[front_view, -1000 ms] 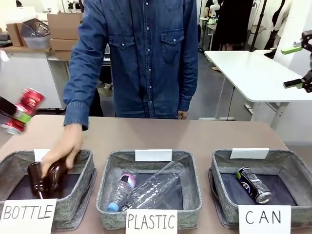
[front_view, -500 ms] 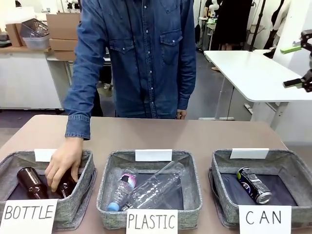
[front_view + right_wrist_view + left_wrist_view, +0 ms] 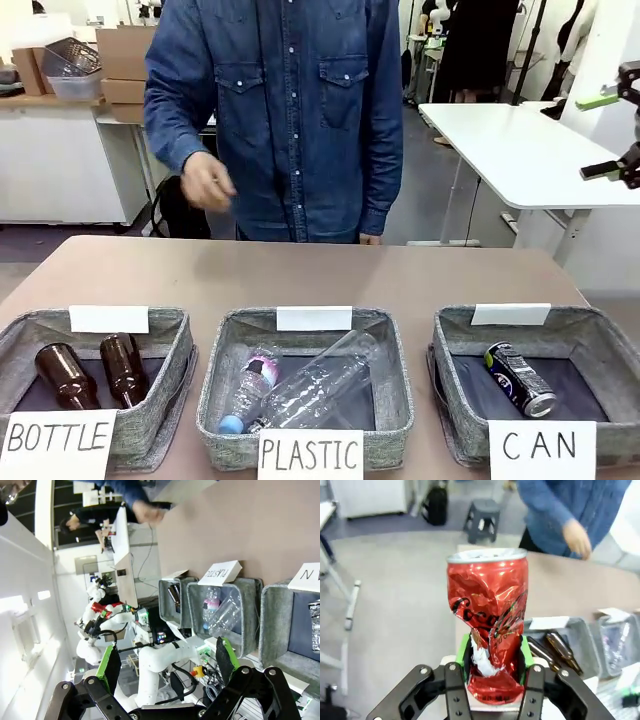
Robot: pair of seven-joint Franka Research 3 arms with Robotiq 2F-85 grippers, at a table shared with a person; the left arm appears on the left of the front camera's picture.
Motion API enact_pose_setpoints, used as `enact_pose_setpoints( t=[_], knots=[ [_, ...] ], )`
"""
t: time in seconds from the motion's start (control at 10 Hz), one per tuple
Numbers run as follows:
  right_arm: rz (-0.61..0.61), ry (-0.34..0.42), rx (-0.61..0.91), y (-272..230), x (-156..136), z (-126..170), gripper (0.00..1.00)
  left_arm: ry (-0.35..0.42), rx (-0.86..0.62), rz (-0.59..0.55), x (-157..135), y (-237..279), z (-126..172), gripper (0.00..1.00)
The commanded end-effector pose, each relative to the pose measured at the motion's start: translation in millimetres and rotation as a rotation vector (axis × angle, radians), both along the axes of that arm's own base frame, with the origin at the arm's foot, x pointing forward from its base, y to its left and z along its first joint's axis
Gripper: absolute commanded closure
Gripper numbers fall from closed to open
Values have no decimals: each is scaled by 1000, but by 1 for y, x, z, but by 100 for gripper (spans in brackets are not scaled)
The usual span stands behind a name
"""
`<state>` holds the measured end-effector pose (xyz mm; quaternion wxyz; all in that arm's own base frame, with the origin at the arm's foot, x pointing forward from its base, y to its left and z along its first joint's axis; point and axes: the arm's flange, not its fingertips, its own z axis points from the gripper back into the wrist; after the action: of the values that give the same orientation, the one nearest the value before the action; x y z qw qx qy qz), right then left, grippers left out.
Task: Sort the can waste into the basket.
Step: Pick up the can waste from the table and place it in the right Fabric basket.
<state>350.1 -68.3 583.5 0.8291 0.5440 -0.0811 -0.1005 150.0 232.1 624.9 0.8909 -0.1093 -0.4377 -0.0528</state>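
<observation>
While your left gripper has its jaws clamped on the crumpled red can (low centre of the left wrist frame), the right gripper waits with jaws apart. At the front frame's lower right, the CAN basket holds the dark can near its middle, dark floor bare on either side. The person's hand is raised above the bench.
</observation>
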Motion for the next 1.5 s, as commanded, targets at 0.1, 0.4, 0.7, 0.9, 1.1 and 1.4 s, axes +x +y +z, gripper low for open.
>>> enact_pose_setpoints(
  t=[0.1,0.4,0.7,0.9,1.1,1.4],
  knots=[
    [15,-14,-7,-2,0,0,0,74,244,-350,70,-108,12,57],
    [15,-14,-7,-2,0,0,0,22,445,-720,135,-288,14,57],
    [1,0,-1,1,0,0,0,-156,571,-991,123,-472,9,57],
    [-74,26,-17,-52,-50,8,0,-148,677,-1229,92,-567,-22,57],
    [-179,46,-34,-90,-97,2,0,-84,625,-1389,69,-620,-47,57],
    [-132,22,-35,-82,-75,5,0,-102,648,-1327,55,-619,-52,57]
  ],
)
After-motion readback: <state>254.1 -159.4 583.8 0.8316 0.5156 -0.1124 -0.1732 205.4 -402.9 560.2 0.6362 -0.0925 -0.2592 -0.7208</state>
